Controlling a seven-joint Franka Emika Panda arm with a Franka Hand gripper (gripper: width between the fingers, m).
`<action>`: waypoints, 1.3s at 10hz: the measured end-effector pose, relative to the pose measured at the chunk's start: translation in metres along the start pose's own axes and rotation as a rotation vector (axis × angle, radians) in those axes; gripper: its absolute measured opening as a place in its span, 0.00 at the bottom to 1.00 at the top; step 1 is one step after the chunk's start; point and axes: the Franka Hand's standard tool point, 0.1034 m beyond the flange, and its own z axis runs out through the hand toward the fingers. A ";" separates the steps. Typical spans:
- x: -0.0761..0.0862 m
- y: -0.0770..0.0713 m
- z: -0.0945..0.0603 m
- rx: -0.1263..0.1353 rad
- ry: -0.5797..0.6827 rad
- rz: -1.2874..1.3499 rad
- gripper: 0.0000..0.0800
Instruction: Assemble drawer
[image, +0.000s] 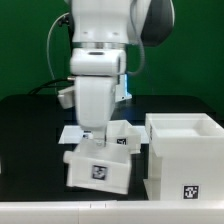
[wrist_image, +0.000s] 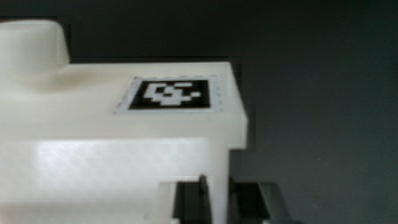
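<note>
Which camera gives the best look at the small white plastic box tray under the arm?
The exterior view: it shows the small white plastic box tray nearly whole, beside the large white cube-shaped casing. The wrist view shows only a close, blurred stretch of it with its square tag.

White tray (wrist_image: 107, 150) with square tag (wrist_image: 175, 94), claw (wrist_image: 221, 203) pinching its wall, dark table (wrist_image: 329, 60)

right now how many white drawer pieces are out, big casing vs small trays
big casing: 1
small trays: 2 (front tray at the end effector, back tray behind it)
total: 3
</note>
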 end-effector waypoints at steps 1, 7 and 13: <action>-0.003 0.000 0.000 0.001 -0.002 0.010 0.05; -0.001 0.003 0.007 0.066 -0.006 0.015 0.05; 0.010 0.002 0.010 0.011 0.000 0.012 0.05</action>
